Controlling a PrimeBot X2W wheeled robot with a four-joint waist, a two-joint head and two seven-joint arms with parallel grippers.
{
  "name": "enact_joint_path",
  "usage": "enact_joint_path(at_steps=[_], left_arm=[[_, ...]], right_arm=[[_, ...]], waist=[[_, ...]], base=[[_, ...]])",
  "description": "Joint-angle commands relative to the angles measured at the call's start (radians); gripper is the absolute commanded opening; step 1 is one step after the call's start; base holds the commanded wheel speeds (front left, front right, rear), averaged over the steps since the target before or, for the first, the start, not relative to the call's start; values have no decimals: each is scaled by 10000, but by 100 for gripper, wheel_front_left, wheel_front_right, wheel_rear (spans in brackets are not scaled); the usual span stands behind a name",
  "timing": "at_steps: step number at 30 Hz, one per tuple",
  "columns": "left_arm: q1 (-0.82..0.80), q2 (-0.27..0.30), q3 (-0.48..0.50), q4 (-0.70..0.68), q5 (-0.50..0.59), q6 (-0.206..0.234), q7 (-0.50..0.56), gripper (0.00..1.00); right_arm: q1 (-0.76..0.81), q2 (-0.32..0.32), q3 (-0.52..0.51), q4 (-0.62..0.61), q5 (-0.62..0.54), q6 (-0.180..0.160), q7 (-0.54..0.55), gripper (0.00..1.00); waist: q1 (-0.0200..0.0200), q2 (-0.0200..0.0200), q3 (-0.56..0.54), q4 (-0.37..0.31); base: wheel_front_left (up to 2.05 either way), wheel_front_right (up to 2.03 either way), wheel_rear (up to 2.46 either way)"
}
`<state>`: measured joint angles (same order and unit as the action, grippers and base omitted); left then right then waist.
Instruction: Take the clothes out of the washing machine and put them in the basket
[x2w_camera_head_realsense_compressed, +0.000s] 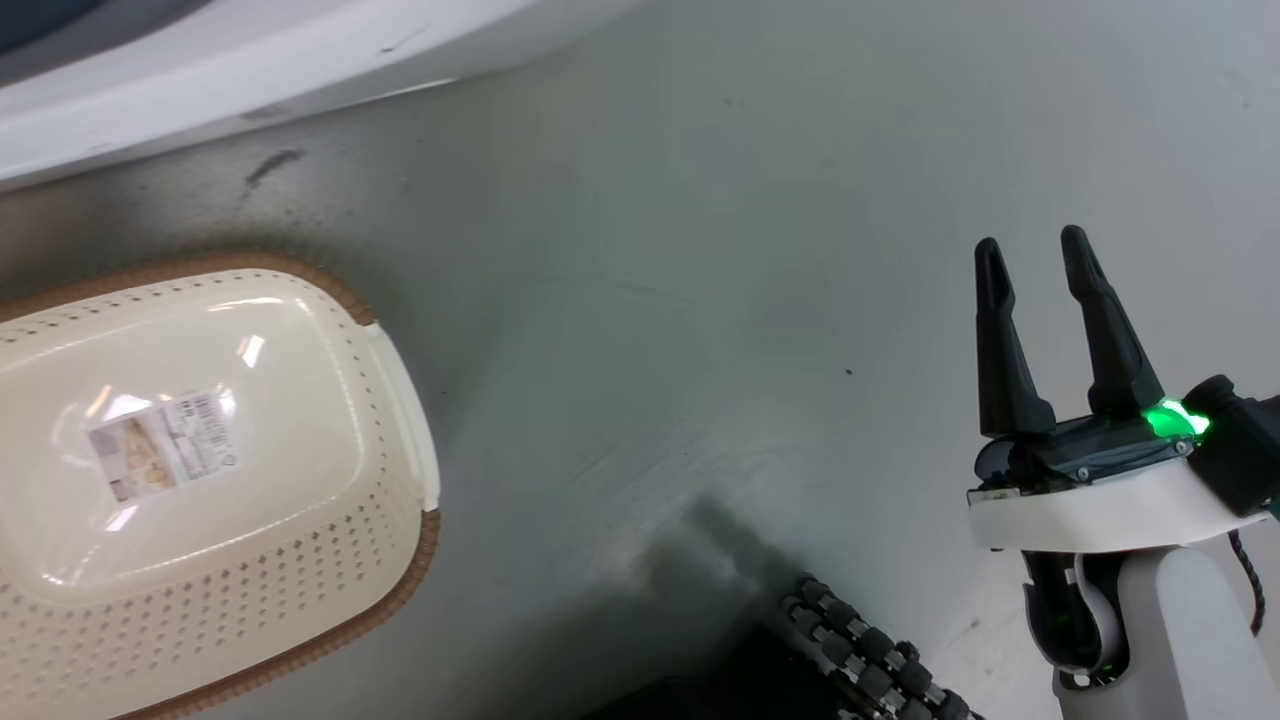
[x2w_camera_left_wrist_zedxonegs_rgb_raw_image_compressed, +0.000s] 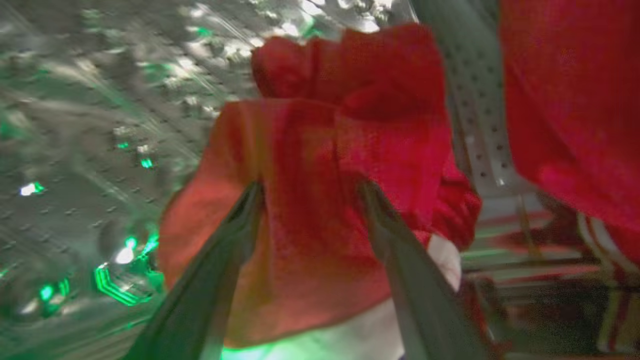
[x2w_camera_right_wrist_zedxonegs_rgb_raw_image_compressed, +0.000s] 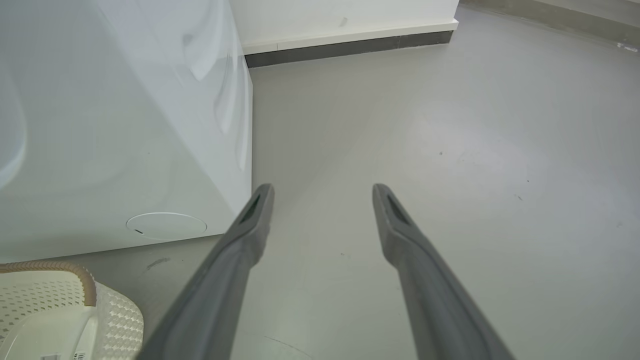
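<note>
The washing machine (x2w_camera_head_realsense_compressed: 200, 90) is at the top left of the head view, its white front reaching down to the grey floor (x2w_camera_head_realsense_compressed: 700, 300). In the left wrist view the camera looks into the steel drum (x2w_camera_left_wrist_zedxonegs_rgb_raw_image_compressed: 100, 125), so I judge that the left arm is reaching in there to fetch the laundry.

The basket (x2w_camera_head_realsense_compressed: 300, 560) stands on the floor near the machine, mouth up. This is probably so that a garment has only a short way to travel. The sticker (x2w_camera_head_realsense_compressed: 165, 445) on its bottom is in plain sight, so no clothes are in it yet.

Both clothes are in the drum. One red garment (x2w_camera_left_wrist_zedxonegs_rgb_raw_image_compressed: 350, 100) is bunched in front of the left gripper (x2w_camera_left_wrist_zedxonegs_rgb_raw_image_compressed: 311, 186), whose fingers stand wide apart with the fabric between them. The picture is blurred, but they do not look closed on it. The second red garment (x2w_camera_left_wrist_zedxonegs_rgb_raw_image_compressed: 575, 100) hangs at the right edge of that view.

The right gripper (x2w_camera_head_realsense_compressed: 1032, 240) waits over the bare floor with its fingers spread and nothing between them, well apart from the basket. I think it is kept out of the way there.
</note>
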<state>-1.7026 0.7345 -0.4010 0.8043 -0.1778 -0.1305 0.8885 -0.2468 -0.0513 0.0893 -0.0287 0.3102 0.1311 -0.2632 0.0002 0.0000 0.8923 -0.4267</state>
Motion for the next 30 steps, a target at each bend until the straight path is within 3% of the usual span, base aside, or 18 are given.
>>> enact_joint_path(at_steps=[1, 6, 13, 14, 15, 25, 30], left_arm=[[-235, 236, -205, -130, -94, 13, 268, 100], [-372, 691, -1062, -470, -707, 13, 1312, 100], [-306, 990, -1517, -625, -1349, 12, 1722, 100], [-312, 995, -1567, -641, -1393, 12, 1740, 42], [-326, 1008, -1599, -673, -1455, 11, 1705, 0], [-494, 1034, -1579, -823, -1520, 63, 435, 0], [-8, 552, -1318, -571, -1776, 421, -1502, 0]], right_arm=[[-3, 15, 66, -154, 80, -7, -26, 100], [133, 16, -1, -401, 358, -7, -25, 100], [142, 15, 59, -508, 419, -7, -25, 100], [122, 15, 56, -510, 426, -7, -25, 100], [89, 15, 48, -510, 430, -7, -25, 100], [-268, 13, 6, -385, 410, -7, -25, 100], [-438, 13, -113, -333, 210, -7, -25, 100]], waist=[[-2, 0, 214, -205], [-2, 0, 394, -254], [-2, 0, 549, -226], [-2, 0, 561, -220], [-2, 0, 572, -216], [-2, 0, 492, -203], [-2, 0, 109, 60]], base=[[0, 0, 0], [0, 0, 0], [0, 0, 0], [0, 0, 0], [0, 0, 0], [0, 0, 0], [0, 0, 0]])
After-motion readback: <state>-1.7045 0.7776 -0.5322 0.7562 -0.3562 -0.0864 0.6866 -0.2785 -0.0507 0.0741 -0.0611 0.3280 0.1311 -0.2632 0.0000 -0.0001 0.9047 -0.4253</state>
